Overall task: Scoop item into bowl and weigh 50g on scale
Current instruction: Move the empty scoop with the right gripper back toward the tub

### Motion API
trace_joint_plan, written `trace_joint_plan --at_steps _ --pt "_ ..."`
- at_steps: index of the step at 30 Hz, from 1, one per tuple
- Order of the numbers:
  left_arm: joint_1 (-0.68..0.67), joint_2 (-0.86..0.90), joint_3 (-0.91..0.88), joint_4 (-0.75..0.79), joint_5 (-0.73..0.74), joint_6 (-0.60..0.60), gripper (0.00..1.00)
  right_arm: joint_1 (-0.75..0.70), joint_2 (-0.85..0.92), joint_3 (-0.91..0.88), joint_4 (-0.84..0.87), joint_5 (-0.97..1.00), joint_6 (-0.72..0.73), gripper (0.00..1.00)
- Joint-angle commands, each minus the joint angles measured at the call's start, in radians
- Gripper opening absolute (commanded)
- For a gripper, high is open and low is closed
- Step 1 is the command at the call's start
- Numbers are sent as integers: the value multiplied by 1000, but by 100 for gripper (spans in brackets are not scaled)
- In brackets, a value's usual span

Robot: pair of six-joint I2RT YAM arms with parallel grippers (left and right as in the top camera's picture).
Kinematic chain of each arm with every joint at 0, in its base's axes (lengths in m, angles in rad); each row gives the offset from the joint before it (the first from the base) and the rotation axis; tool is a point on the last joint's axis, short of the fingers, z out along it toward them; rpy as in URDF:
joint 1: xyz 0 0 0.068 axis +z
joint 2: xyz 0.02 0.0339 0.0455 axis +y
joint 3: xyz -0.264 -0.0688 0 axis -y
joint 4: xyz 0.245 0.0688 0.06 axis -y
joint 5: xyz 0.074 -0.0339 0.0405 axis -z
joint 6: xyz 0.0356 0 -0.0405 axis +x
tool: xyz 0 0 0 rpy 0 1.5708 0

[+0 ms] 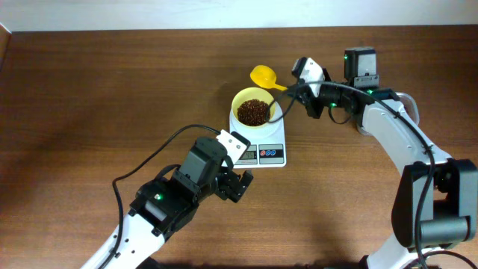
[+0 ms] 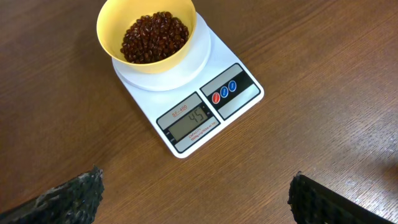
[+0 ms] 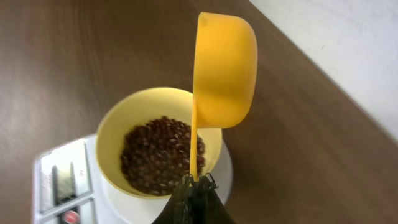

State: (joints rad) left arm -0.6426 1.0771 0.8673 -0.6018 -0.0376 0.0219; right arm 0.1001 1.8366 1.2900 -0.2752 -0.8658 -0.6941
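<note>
Beans [image 1: 254,112] lie in the bowl [image 1: 240,100], beside scoop [image 1: 262,75] held by right tool [image 3: 194,188].

Right wrist camera: my right gripper [image 3: 194,185] pinches the thin handle of an orange-yellow plastic scoop [image 3: 224,71].
The handle rises from my closed fingertips at 6 o'clock, and the cup is tipped on its side at 12 o'clock. At 8 o'clock of the cup, a round pale-yellow plastic bowl [image 3: 111,140] holds small dark red-brown beans [image 3: 155,155] and sits on a white digital scale [image 3: 62,158]. The scale rests on the brown wooden table [image 3: 93,50].
</note>
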Motion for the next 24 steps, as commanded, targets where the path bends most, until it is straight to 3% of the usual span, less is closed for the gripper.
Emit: trace_joint_plan --at_steps 1,3,7,10,13,24 --pt "4 -11 -6 2 -7 -10 99 5 8 4 4 -113 334 4" --pt "4 -11 -6 2 -7 -10 99 5 8 4 3 -122 518 4" --pt "4 -11 -6 2 -8 -10 99 -5 8 4 3 -113 710 4" --pt "4 -11 -6 2 -7 -10 99 -46 8 4 -26 24 938 4" --pt "4 -11 -6 2 -7 -10 99 -127 8 4 -89 118 1036 4" --pt "4 -11 -6 2 -7 -10 99 -467 -78 25 -284 80 1005 4"
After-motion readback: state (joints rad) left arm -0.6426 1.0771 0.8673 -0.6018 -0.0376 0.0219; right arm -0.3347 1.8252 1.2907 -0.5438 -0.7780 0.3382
